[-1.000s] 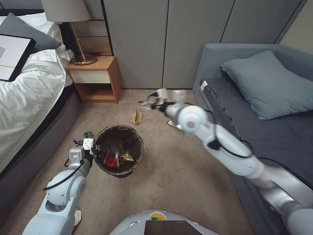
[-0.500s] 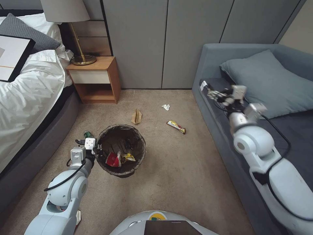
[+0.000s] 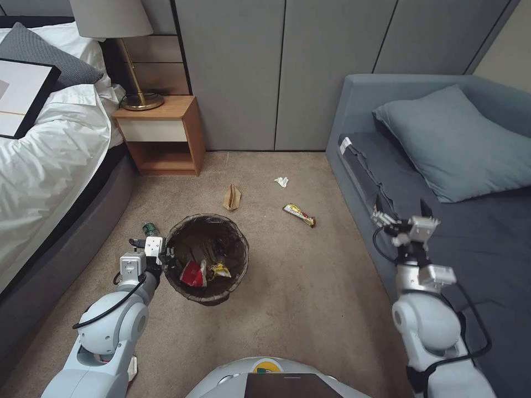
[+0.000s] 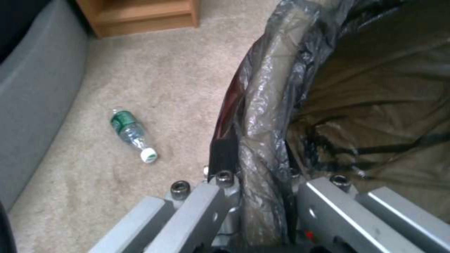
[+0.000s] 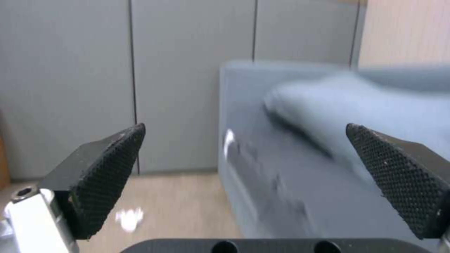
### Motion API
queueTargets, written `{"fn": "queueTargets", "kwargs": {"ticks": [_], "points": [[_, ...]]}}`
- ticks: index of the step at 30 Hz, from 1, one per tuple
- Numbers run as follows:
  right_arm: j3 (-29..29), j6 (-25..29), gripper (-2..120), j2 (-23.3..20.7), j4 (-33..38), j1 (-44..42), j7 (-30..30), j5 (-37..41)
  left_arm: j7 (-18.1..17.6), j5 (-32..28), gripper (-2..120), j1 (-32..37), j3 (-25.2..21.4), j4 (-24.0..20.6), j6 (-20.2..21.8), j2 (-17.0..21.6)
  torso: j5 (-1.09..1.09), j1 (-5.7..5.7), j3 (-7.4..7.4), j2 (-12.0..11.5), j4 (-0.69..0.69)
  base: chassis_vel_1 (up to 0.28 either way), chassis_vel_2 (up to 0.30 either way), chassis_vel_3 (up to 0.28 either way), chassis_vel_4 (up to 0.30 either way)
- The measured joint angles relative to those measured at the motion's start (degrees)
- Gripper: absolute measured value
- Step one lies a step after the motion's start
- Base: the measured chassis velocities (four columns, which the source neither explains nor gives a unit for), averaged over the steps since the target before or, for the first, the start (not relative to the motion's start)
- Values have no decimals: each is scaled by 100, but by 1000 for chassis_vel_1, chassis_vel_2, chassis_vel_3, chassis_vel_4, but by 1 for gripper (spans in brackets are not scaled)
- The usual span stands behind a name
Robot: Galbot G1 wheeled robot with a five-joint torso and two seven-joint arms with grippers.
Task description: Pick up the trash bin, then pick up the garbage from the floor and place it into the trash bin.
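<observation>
Bin-filling step under way: left gripper (image 3: 164,255) clamped on trash bin (image 3: 206,257) rim, bin on floor (image 3: 298,287). Right gripper (image 3: 402,212) over sofa edge (image 3: 359,166), fingers wide, empty. Next: reach snack-bar wrapper (image 3: 299,215), tissue (image 3: 281,181), paper bag (image 3: 232,197), bottle (image 4: 133,135).

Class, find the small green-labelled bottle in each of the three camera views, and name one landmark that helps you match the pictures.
Head view: the bottle lies on the carpet between the bed base and the trash bin, just beyond the left gripper.
Left wrist view: the bottle lies on its side on the carpet, beside the bin's bag-covered rim.
Right wrist view: not in it.
Shared landmark: the wooden nightstand, seen again at.
</observation>
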Motion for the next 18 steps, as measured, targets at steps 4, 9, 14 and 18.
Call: {"fn": "queueTargets", "kwargs": {"ticks": [4,9,14,18], "points": [[-47,130,100,308,-190,-312,-83,-10,127,10,0,61,-11,-55,-64,-5,2,0,0,0,-1,0,0,0,0],[-44,31,100,269,-217,-201,-89,33,129,17,0,62,-4,-55,-67,3,1,0,0,0,-1,0,0,0,0],[-140,-185,100,182,-246,-25,34,32,129,42,0,60,15,-43,-68,1,1,0,1,0,-1,0,0,0,0],[-233,-317,100,156,-289,75,90,47,126,55,0,90,11,-51,-69,-8,1,0,1,0,-1,0,0,0,0]]}}
